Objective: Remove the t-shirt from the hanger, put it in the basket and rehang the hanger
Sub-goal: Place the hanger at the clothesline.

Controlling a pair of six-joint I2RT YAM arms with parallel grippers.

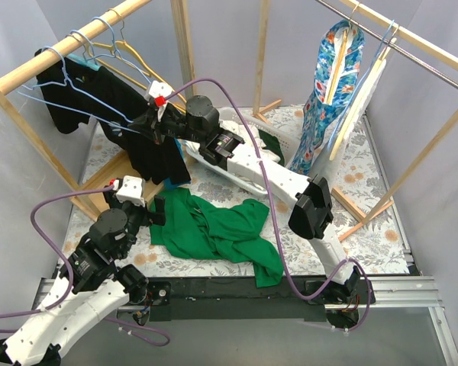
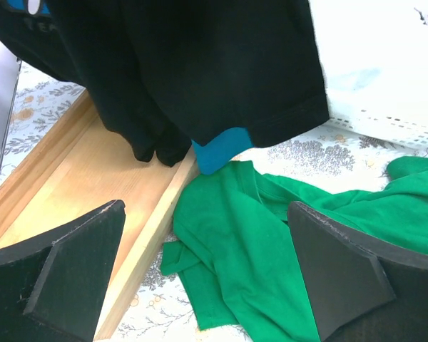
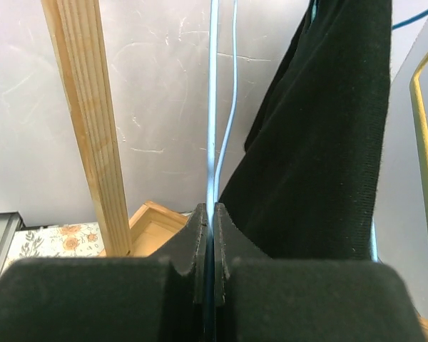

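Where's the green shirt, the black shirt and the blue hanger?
green shirt [image 1: 214, 229]: top view, middle of the crumpled cloth.
black shirt [image 1: 159, 160]: top view, its hanging lower part.
blue hanger [image 3: 213, 107]: right wrist view, its straight wire.

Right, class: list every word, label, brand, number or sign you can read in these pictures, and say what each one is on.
Dim print on the black t-shirt, left wrist view: a few letters, cut off by the picture's edge and too faint to read.
Blue and white mark just above it: perhaps a logo, mostly out of frame, unreadable.
No other words, numbers or signs can be read in any view.
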